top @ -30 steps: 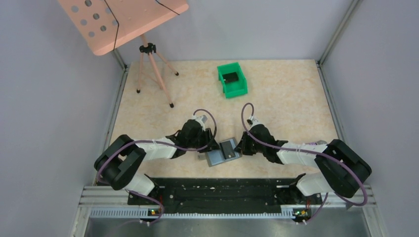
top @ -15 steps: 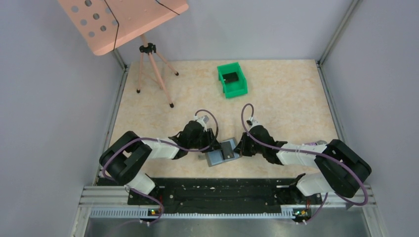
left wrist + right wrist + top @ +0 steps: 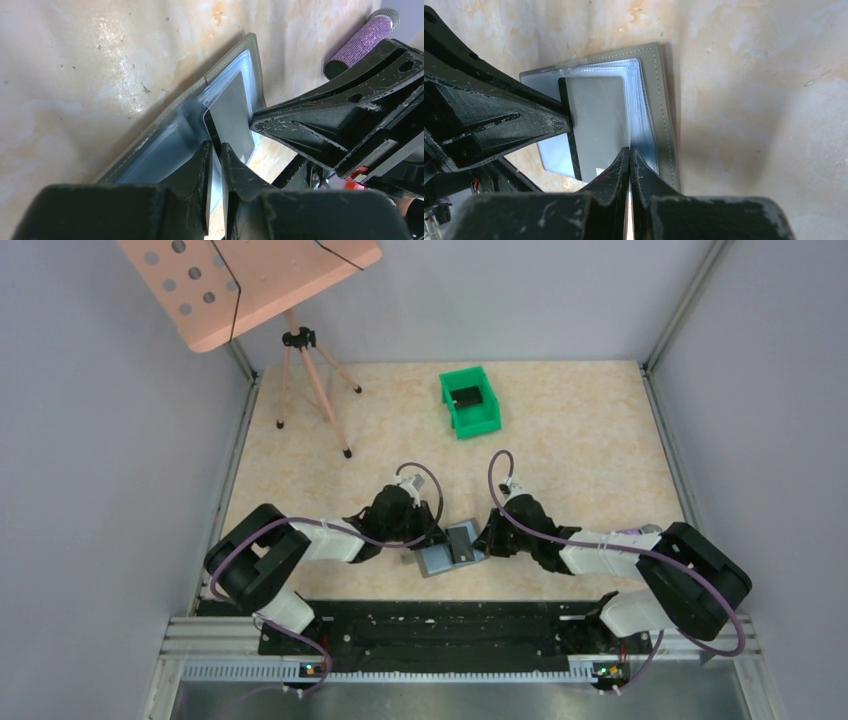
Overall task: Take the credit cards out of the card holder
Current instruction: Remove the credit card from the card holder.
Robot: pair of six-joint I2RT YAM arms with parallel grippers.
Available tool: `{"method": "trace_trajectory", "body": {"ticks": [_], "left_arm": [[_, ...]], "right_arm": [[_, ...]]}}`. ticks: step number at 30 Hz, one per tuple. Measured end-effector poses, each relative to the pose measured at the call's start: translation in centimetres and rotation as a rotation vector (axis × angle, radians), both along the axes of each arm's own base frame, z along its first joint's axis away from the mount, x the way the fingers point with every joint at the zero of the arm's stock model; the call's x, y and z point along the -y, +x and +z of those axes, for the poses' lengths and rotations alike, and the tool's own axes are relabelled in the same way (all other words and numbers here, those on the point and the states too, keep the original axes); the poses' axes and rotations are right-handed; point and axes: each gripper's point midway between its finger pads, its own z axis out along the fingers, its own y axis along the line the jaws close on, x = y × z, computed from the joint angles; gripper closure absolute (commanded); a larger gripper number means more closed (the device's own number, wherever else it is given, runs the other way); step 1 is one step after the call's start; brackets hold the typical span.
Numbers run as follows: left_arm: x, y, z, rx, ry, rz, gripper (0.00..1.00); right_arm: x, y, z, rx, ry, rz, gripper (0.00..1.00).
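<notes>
Left gripper [image 3: 216, 150] has narrowed, pinching a smooth grey card [image 3: 232, 117] in the stitched card holder [image 3: 664, 110]; right gripper [image 3: 629, 152], fully closed, touches clear sleeves [image 3: 639, 100].

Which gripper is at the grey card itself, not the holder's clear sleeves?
The left gripper: its fingertips straddle the dark edge of the grey card. The right gripper is shut, tips at the clear sleeves of the card holder.

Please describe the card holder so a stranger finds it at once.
Near the table's front edge, between the left gripper and right gripper, lies the card holder. It is flat, open, grey outside, pale blue inside, unlike the green bin farther back.
</notes>
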Motion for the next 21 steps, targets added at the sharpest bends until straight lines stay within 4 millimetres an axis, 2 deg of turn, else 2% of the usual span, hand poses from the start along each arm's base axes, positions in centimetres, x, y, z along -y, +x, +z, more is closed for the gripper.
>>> {"method": "trace_trajectory", "body": {"ticks": [4,11,21], "left_arm": [[0.0,-0.1,0.0,-0.013,-0.001,0.006,1.0],[0.2,-0.1,0.6,-0.022,-0.025,0.015,1.0],[-0.9,-0.3,2.0,-0.011,0.002,0.051,1.0]], "right_arm": [[0.0,0.0,0.0,-0.003,0.001,-0.005,1.0],[0.1,0.0,0.0,-0.004,0.0,-0.009,1.0],[0.6,0.2,0.0,-0.008,-0.017,-0.044,1.0]]}}
